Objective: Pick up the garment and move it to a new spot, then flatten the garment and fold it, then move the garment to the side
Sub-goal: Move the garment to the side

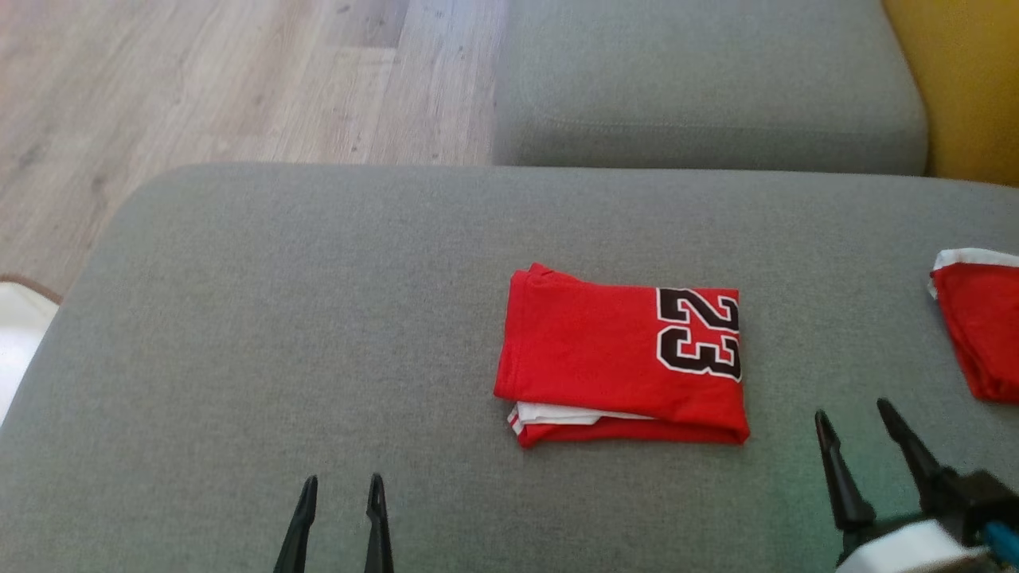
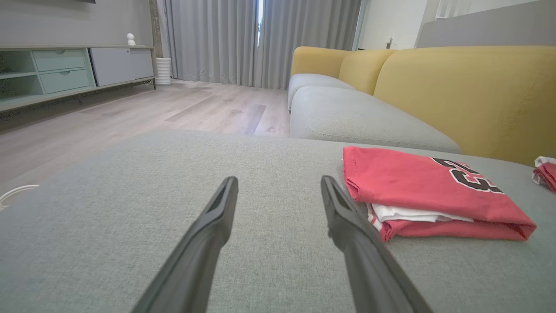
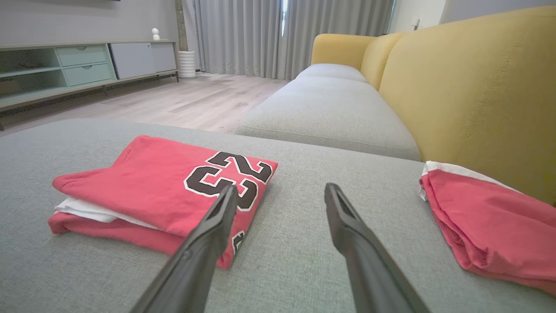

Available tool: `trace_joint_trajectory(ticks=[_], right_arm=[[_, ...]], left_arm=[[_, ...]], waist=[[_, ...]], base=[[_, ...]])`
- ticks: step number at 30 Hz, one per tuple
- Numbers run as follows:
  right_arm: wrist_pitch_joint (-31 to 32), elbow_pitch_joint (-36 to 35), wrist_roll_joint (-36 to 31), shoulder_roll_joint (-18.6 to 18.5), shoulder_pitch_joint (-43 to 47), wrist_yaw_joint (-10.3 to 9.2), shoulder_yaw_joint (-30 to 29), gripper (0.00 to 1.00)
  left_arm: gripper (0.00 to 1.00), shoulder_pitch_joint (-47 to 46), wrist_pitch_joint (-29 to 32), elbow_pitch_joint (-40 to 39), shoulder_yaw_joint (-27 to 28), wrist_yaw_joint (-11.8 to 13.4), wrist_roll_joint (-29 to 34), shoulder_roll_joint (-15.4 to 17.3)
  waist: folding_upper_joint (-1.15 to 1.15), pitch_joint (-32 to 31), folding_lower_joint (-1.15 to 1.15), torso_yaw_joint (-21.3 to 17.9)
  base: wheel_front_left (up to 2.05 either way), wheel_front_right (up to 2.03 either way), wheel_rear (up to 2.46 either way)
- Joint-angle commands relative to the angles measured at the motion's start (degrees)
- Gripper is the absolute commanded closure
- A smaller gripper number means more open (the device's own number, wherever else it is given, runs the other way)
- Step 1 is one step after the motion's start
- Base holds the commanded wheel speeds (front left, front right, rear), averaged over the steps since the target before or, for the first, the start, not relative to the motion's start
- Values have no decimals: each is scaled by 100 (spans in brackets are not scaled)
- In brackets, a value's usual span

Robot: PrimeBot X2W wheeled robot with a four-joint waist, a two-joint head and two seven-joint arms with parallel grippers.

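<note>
A red garment with a black "23" lies folded into a rectangle on the grey cushion, a white layer showing at its near edge. It also appears in the left wrist view and the right wrist view. My left gripper is open, near the front edge, left of the garment and apart from it. My right gripper is open too, just off the garment's near right corner, holding nothing.
A second red and white garment lies at the cushion's right edge. Another grey seat cushion sits beyond, with a yellow backrest on the right. Wooden floor lies to the far left.
</note>
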Motion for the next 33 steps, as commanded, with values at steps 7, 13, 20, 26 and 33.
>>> trace_joint_trajectory(ticks=[7,13,20,26,33], right_arm=[[10,798,606,-382,-1043,37,390,0],[877,1275,1592,-629,-1862,37,905,0],[1968,1628,2767,-892,-2600,37,1486,0],[2467,1881,3336,-801,-2788,37,1993,0],[2080,1827,3900,-992,-2985,37,2411,100]], left_arm=[[0,-431,-55,-231,-55,45,-40,-91],[0,-676,-55,-251,-272,74,78,-91],[0,-997,-55,-291,-583,96,112,-92],[0,-1089,-55,-273,-713,137,137,-92],[0,-1198,-55,-327,-731,192,177,-92]], waist=[[0,250,-1,101],[0,626,-1,154],[0,1020,-1,205],[0,1097,-1,197],[0,1188,-1,-102]], base=[[0,0,0],[0,0,0],[0,0,0],[0,0,0],[0,0,0]])
